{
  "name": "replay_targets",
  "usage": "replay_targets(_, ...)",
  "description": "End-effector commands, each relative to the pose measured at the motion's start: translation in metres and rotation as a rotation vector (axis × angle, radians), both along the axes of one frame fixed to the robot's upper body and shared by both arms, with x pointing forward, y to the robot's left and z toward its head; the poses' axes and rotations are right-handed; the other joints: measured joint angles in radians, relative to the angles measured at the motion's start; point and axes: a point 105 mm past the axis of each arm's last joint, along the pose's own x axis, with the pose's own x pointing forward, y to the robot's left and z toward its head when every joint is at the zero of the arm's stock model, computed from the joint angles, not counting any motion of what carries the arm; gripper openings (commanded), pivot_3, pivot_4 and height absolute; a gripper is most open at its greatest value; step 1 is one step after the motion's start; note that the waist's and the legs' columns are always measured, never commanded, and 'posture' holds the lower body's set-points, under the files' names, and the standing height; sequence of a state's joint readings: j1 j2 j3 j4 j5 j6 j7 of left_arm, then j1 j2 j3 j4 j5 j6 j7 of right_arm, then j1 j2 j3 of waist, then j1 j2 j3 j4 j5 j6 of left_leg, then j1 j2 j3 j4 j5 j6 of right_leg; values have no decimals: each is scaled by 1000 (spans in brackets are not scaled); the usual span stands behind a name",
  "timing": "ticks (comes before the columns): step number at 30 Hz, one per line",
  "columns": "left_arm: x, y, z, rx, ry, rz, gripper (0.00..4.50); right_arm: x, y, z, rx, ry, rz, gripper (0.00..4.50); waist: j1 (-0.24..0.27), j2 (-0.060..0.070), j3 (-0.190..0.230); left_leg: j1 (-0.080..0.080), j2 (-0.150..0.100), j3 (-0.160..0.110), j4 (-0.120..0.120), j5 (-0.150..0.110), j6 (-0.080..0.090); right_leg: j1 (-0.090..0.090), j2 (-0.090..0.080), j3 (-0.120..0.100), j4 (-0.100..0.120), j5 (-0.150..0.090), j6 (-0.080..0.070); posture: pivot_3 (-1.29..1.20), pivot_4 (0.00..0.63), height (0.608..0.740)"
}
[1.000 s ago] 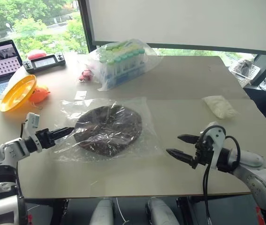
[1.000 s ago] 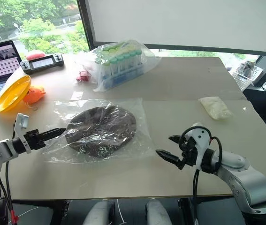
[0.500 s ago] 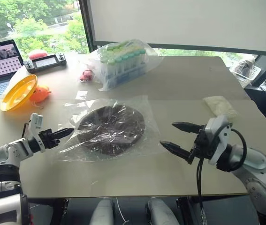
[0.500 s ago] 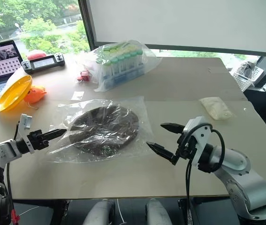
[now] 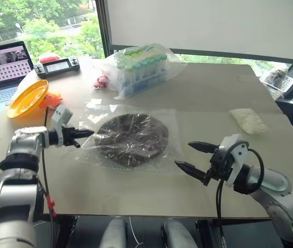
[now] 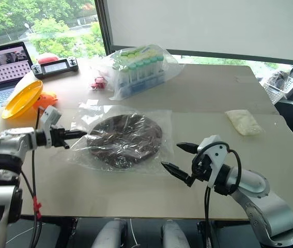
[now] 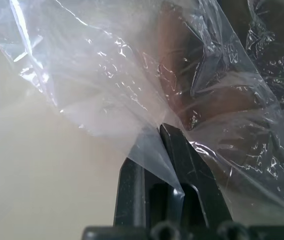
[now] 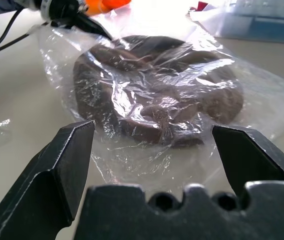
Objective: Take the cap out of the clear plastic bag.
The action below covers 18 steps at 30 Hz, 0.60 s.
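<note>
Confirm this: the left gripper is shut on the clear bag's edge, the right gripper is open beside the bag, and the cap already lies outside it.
Wrong on one point: the cap is inside the clear plastic bag, as the right wrist view shows. The rest holds.

No readable text, labels, brands or numbers anywhere.

Your 2 head views look forward and down over the table (image 5: 198,93) from nearly the same spot, so they share almost all of it, from the laptop (image 5: 4,64) to the white packet (image 5: 248,120). Your left wrist view sits very close behind the left gripper (image 7: 168,134), facing the clear plastic bag (image 7: 106,75). Your right wrist view looks low across the table between the right gripper (image 8: 152,150) fingers at the cap (image 8: 157,100), also catching the left gripper.
</note>
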<state>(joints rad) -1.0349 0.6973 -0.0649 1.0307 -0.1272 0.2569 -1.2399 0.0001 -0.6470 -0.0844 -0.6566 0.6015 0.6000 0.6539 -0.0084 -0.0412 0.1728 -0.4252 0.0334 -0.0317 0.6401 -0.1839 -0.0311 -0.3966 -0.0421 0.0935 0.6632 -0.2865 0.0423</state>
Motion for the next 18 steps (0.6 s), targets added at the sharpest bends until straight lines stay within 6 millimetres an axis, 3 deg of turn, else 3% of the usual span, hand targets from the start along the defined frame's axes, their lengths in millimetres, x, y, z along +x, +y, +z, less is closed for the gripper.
replay_targets(1, 10, -14, 27, 132, -93, -102, 84, 1, 0, 6, -1, -32, -5, 4500, -5, 0, 0, -1, 0, 0, 1, 0, 0, 0, 0, 0, 0, 0, 0, 0, 150, 740)
replay_targets(5, 18, -18, 22, 333, -127, -122, 84, 2, 1, 5, -2, -29, -4, 4500, -19, 0, 0, -4, 0, 0, 1, -1, 1, -6, 0, 1, 2, 1, -1, 0, 150, 740)
replay_targets(10, 47, -16, 14, 474, -239, 119, 84, 1, 6, 6, 7, -25, 8, 4500, -21, -1, 1, -5, 0, 0, 2, -1, 1, -6, 0, 1, 3, 1, 1, 0, 150, 740)
replay_targets(11, 50, -16, 14, 478, -254, 153, 601, 1, 7, 6, 8, -24, 9, 4500, -19, -2, 1, -6, 0, -1, 3, -1, 1, -6, 0, 1, 3, 1, 2, 0, 150, 740)
replay_targets(12, 52, -16, 14, 484, -270, 172, 757, 1, 7, 6, 9, -23, 11, 4500, -18, -2, 1, -6, 0, -1, 3, -1, 1, -6, 0, 1, 3, 1, 2, 0, 150, 740)
replay_targets(18, 58, -15, 31, 449, -346, 240, 2828, 2, 8, 6, 9, -19, 12, 4500, -14, -2, 1, -6, 0, -1, 3, -1, 1, -7, 0, 1, 3, 2, 1, 0, 150, 740)
